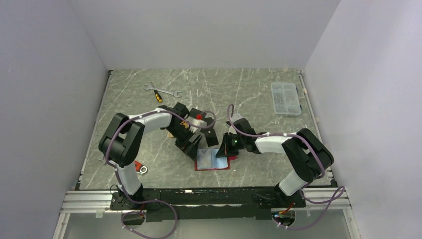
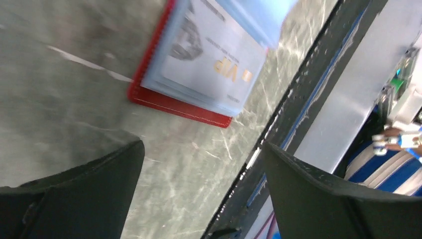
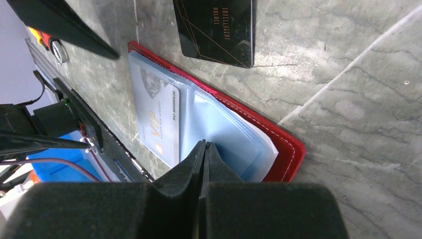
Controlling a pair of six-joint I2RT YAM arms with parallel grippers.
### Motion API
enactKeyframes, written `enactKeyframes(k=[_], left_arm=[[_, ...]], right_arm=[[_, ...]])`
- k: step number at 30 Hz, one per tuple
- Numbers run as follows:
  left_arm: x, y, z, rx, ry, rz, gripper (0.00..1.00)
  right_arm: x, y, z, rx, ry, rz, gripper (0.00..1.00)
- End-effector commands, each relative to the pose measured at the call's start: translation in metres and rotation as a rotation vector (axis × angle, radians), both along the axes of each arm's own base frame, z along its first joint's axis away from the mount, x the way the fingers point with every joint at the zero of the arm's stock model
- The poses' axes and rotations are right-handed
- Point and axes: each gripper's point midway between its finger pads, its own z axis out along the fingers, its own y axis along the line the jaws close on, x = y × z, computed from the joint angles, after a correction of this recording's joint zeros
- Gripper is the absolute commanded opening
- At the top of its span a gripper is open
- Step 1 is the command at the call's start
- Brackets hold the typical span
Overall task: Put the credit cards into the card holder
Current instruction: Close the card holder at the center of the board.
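Table (image 1: 249,94): grey veined stone-look slab, matte, w/ white walls on three sides.
Card holder (image 3: 278,134): lies open flat at the near-centre edge, betw. both arms. Dark-red leather-look cover, pale stitching, rounded corners, glossy clear sleeves fanned inside.
L gripper (image 2: 204,149): black fingers spread wide, nothing betw. them, hovering just beside the holder's corner.
R gripper (image 3: 205,144): fingers pressed together, tips down on the clear sleeves. Looks to be pinning the pages.
Silver-grey card (image 3: 159,119): thin rigid plastic, gold "VIP" print, already inside a sleeve. One in, by the look of it.
Black card (image 3: 216,27): glossy, fine gold lettering, flat on the table just beyond the holder. Not yet loaded, so the job is partway at best.
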Motion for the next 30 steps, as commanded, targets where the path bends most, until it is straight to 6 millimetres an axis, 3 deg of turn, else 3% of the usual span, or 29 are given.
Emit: enactKeyframes(k=[1,7,15,22,30], left_arm=[[0.040,-0.018,0.009,-0.108,-0.036,0.153,0.99],[0.059,-0.024,0.008,-0.130,-0.099,0.253,0.99],[0.042,-0.037,-0.006,-0.163,0.022,0.290,0.99],[0.032,-0.044,0.002,-0.205,0.061,0.276,0.99],[0.026,-0.055,0.032,-0.305,0.119,0.273,0.99]], right_arm=[[-0.016,-0.039,-0.041,-0.208,0.082,-0.074,0.00],[-0.020,-0.041,-0.043,-0.209,0.093,-0.084,0.00],[-0.018,-0.039,-0.042,-0.196,0.090,-0.094,0.00],[-0.020,-0.037,-0.046,-0.181,0.100,-0.104,0.00],[-0.029,-0.041,-0.059,-0.201,0.132,-0.116,0.00]])
